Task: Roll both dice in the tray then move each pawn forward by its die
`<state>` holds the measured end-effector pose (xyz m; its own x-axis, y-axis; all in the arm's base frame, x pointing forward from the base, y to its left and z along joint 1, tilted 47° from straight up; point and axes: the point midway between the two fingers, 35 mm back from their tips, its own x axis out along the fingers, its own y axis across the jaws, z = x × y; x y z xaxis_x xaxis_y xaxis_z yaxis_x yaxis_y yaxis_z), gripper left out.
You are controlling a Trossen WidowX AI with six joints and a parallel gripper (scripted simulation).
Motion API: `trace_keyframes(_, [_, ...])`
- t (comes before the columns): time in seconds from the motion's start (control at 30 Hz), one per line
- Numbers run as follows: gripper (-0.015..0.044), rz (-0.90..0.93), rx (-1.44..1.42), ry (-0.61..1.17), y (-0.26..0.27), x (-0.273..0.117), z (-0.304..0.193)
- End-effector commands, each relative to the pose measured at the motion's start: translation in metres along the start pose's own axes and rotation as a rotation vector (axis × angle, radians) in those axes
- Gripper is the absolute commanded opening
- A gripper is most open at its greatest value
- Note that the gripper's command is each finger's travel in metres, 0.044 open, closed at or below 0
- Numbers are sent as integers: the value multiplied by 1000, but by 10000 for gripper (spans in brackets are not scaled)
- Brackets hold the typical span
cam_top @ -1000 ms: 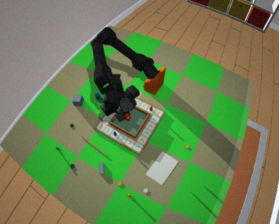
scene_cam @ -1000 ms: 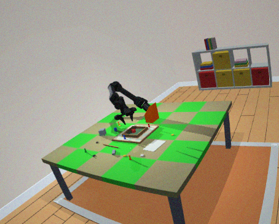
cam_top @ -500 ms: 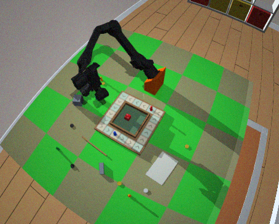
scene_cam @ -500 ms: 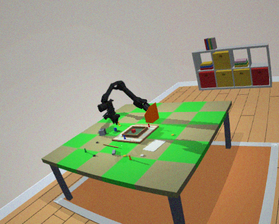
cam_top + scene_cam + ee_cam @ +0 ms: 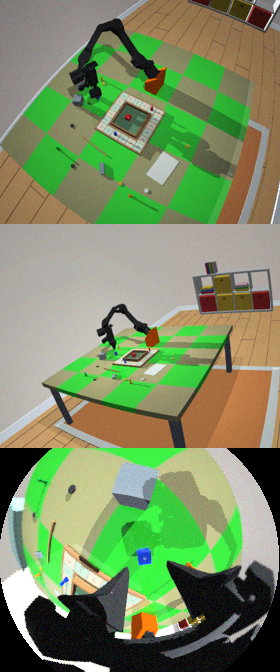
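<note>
My gripper (image 5: 95, 95) (image 5: 115, 348) (image 5: 148, 566) is open and empty, pointing down above the blue die (image 5: 98, 98) (image 5: 116, 353) (image 5: 144, 556). The blue die lies on the table outside the board, seen past the fingertips in the wrist view. The red die (image 5: 127, 117) (image 5: 134, 355) lies inside the tray (image 5: 123, 123) in the board's middle; its number is too small to read. The red pawn (image 5: 152, 108) (image 5: 149, 349) stands on the arrow track near the back right corner. The blue pawn (image 5: 115, 133) (image 5: 124, 361) (image 5: 64, 581) stands on the front left side of the track.
A grey block (image 5: 78, 100) (image 5: 102, 356) (image 5: 134, 485) stands near the blue die. An orange panel (image 5: 155, 84) (image 5: 152, 338) stands by the arm's base. An orange pawn (image 5: 101, 79) is behind the gripper. A stick (image 5: 94, 146) and a white card (image 5: 163, 168) (image 5: 155, 369) lie before the board.
</note>
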<state>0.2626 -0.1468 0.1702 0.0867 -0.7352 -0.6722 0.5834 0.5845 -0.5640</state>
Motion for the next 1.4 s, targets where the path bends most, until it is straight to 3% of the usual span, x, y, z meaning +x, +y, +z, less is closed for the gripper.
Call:
trace_keyframes(0.0, [275,3,-5,5,1,12,-2])
trace_keyframes(0.87, [275,1,-5,4,1,49,-2])
trace_keyframes(1.03, [144,1,-5,4,1,49,-2])
trace_keyframes(1.37, [57,1,-5,4,1,49,-2])
